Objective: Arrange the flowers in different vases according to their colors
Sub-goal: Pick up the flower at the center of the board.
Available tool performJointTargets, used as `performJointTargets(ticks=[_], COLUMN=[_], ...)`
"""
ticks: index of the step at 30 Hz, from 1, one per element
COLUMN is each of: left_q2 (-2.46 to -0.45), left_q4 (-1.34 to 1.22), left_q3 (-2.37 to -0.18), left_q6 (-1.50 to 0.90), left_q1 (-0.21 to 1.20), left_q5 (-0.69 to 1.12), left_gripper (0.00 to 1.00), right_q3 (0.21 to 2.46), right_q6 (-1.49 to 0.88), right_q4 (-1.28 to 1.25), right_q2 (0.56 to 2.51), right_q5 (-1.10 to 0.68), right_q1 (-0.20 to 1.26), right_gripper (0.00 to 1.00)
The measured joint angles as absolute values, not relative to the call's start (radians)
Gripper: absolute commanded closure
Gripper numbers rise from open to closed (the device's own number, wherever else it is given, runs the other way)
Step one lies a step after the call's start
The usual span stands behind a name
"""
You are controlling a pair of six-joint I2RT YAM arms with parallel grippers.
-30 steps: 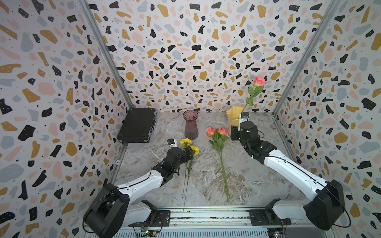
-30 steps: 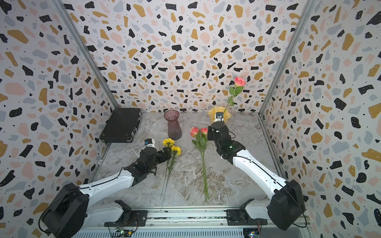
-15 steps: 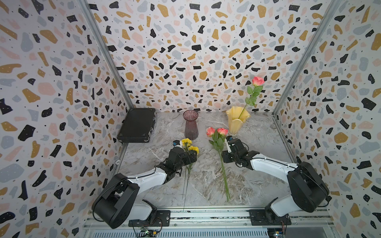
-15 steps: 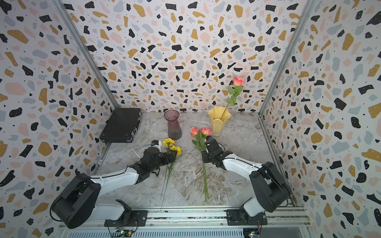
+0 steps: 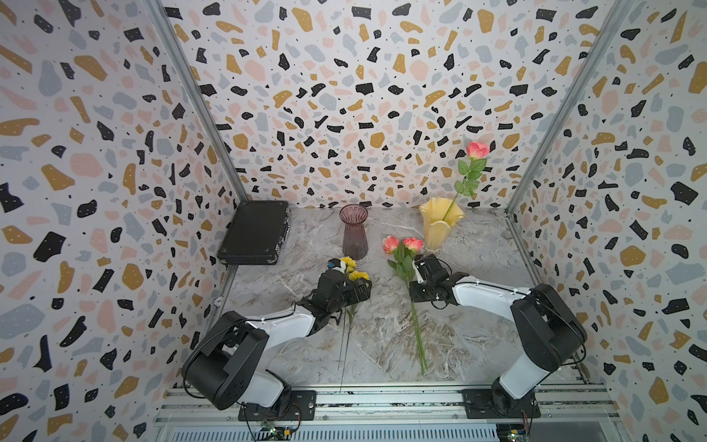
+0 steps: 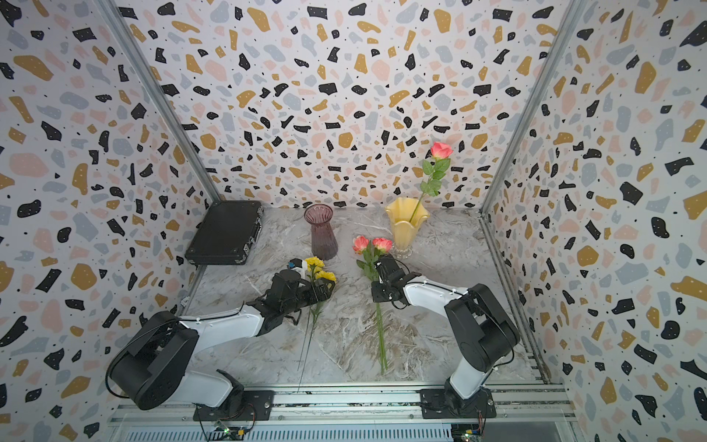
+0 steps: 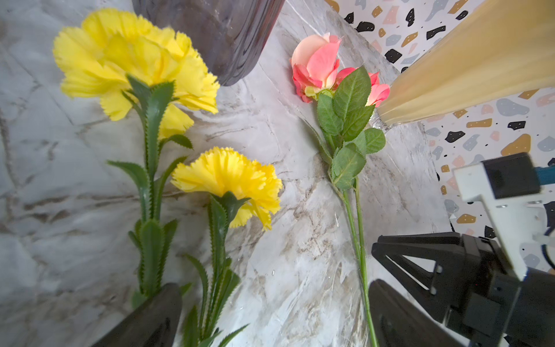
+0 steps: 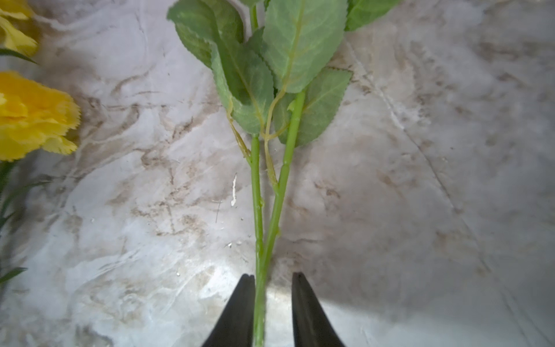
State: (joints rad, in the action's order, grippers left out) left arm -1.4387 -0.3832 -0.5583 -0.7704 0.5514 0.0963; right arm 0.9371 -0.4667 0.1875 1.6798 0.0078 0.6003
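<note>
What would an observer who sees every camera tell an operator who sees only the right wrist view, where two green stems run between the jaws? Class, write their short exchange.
Operator: My view cuts off at the leaves. What blooms are on these two stems?
Observer: They end in two pink roses, which lie flat on the table with their heads side by side.
Operator: Which vase takes that colour? I see no vase at all.
Observer: A third pink rose stands upright in the yellow vase, just beyond the two blooms.
</note>
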Motion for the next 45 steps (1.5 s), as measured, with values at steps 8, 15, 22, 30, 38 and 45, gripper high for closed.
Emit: performJointTargets(ticks=[8, 15, 22, 30, 38, 45], left_q2=[-1.441, -1.444, -1.436, -1.438, -1.455, -1.461], left_q4=[-0.381, -0.327, -0.278, -0.246, -0.246, -0.246], left_q3=[-0.566, -0.622, -0.678, -0.682, -0.683, -0.683], left_q6=[-0.762, -0.667, -0.57, -0.554, -0.551, -0.551], left_q1=[0.554, 0.667, 0.77, 0.769, 0.769, 0.769], left_q5=[0.102, 0.069, 0.015, -0.001, -0.001, 0.0], left_gripper=[0.01, 0.0, 0.01, 0.01, 0.01, 0.01], right_q3=[0.956, 0.956, 0.947, 0.945, 0.942, 0.932], right_q6=[-0.46, -0.46, -0.46, -0.469, -0.5, -0.534], right_q4=[0.199, 0.179, 0.133, 0.121, 0.086, 0.028], right_q2=[1.712, 1.714, 1.714, 1.721, 1.741, 1.755], right_q5=[0.03, 0.025, 0.01, 0.009, -0.036, -0.101], right_q1=[0.6, 0.6, 0.6, 0.588, 0.55, 0.53], right_gripper=[0.75, 0.74, 0.73, 0.73, 0.74, 0.76])
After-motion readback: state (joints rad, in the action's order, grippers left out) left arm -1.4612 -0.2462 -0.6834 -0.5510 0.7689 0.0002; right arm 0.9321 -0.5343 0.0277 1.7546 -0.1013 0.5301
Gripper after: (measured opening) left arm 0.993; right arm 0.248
